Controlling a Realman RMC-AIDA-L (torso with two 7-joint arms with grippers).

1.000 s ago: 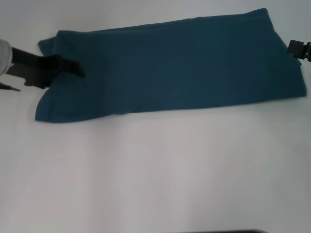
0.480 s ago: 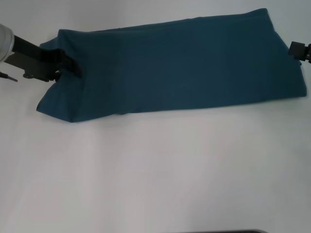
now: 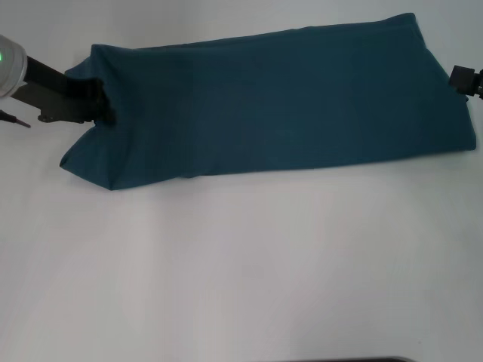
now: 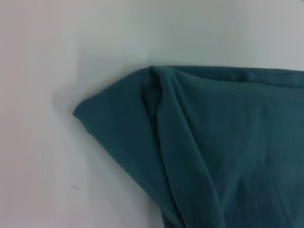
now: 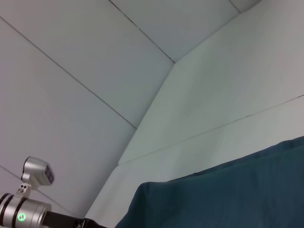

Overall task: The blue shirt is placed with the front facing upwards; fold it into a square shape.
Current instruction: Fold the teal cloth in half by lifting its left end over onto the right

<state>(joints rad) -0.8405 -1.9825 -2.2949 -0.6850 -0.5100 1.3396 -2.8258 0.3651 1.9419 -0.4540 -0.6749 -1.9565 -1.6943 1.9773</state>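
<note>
The blue shirt (image 3: 279, 105) lies across the far part of the white table (image 3: 241, 264) as a long folded band, with no letters showing. At its left end my left gripper (image 3: 100, 102) is closing on the cloth, and the near-left corner is drawn up and inward. The left wrist view shows the far-left corner of the blue shirt (image 4: 213, 142) with a raised fold. My right gripper (image 3: 466, 79) sits at the shirt's right end, only partly in view. In the right wrist view the blue shirt (image 5: 228, 190) fills the lower edge.
The white table stretches wide and bare in front of the shirt toward me. A thin dark pin-like object (image 3: 15, 118) shows by the left arm. Pale wall panels (image 5: 118, 71) rise behind the table, with the left arm (image 5: 28, 209) far off.
My left gripper has nearly closed at the shirt's end. The shirt's near-left corner has drawn inward and risen off the table. The right arm has stayed put.
</note>
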